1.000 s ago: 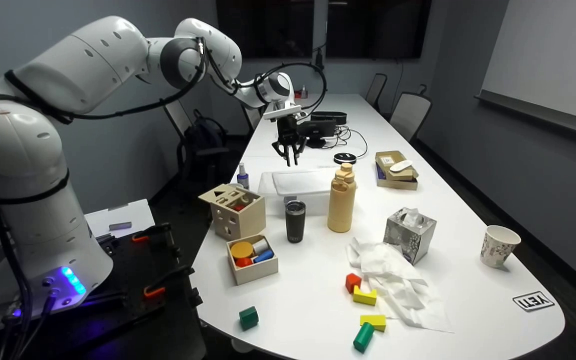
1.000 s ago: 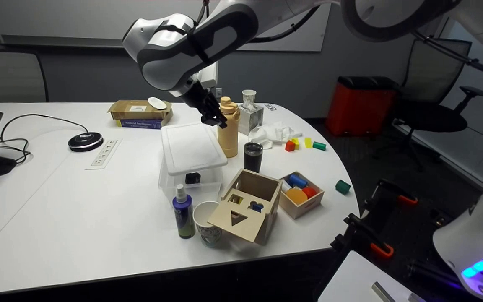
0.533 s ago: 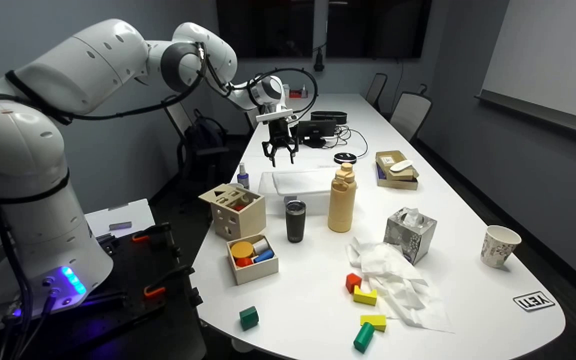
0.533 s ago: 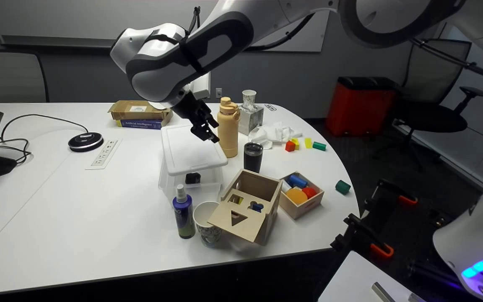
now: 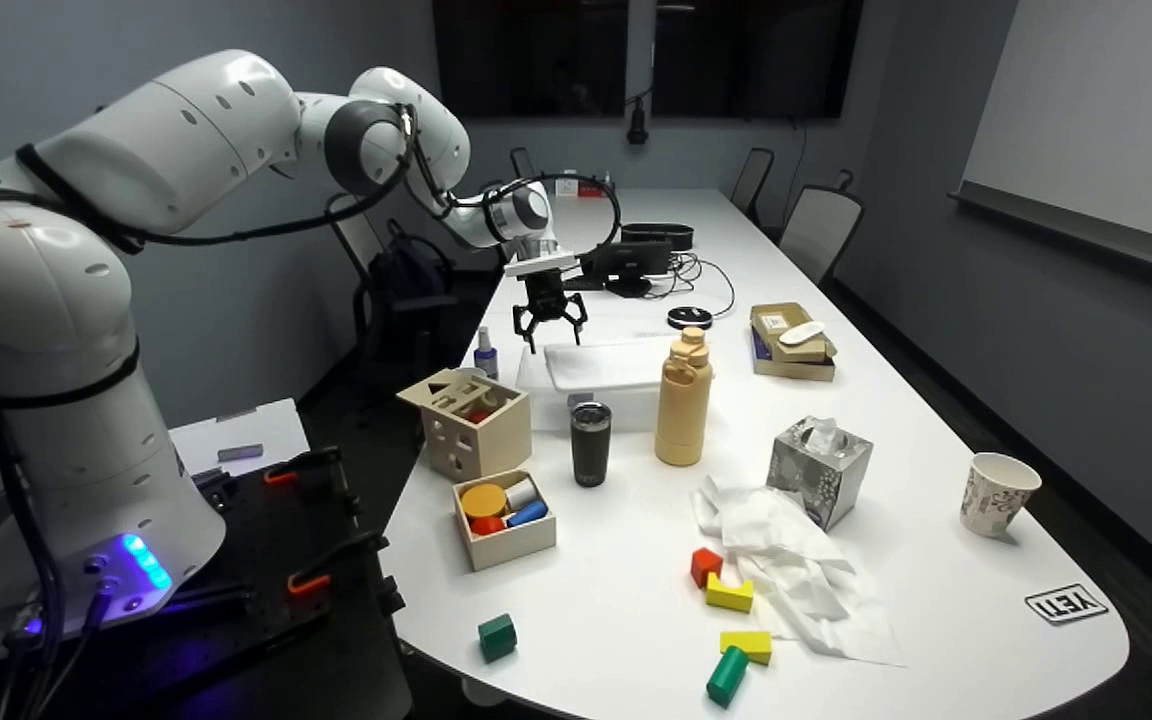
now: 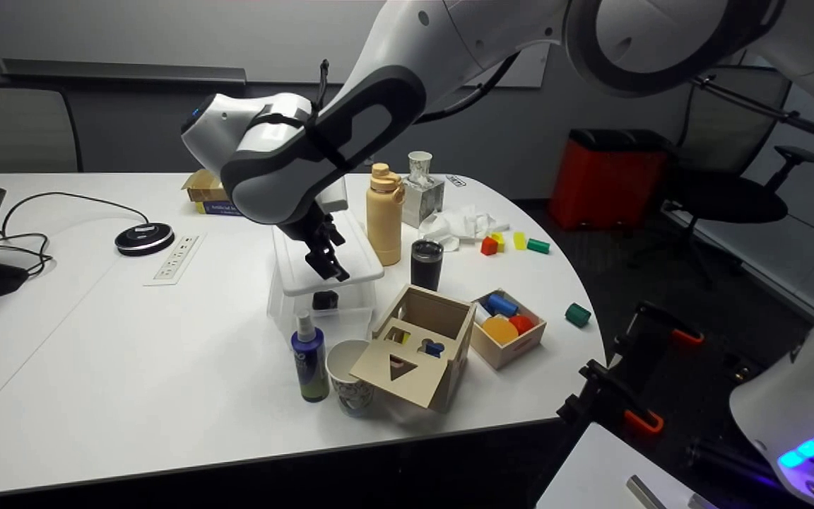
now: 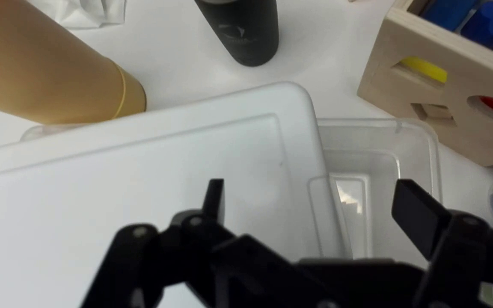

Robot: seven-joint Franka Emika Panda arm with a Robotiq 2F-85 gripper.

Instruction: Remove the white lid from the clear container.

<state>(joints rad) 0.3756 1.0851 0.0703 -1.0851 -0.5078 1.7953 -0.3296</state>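
Observation:
The white lid (image 7: 229,149) lies askew on top of the clear container (image 7: 417,137), so one end of the container shows uncovered in the wrist view. In both exterior views the lid (image 6: 350,247) covers most of the container (image 6: 347,322). My gripper (image 7: 308,188) stands open above that uncovered end. One of its fingers (image 7: 215,199) is over the lid, and the opposite finger (image 7: 420,214) is beyond the lid's edge, over the uncovered part. Nothing is between them. In an exterior view the gripper (image 5: 556,344) hangs spread above the lid's end.
A tan bottle (image 5: 684,410) and a dark tumbler (image 5: 591,445) stand close beside the container. Near its uncovered end are a wooden shape box (image 6: 421,346), a spray bottle (image 6: 309,360) and a paper cup (image 6: 350,375). A dark object (image 6: 324,300) shows at the container's end.
My gripper has spread from nearly shut to wide open. It has moved lower and across toward the lid's end near the spray bottle. Lid and container have not moved.

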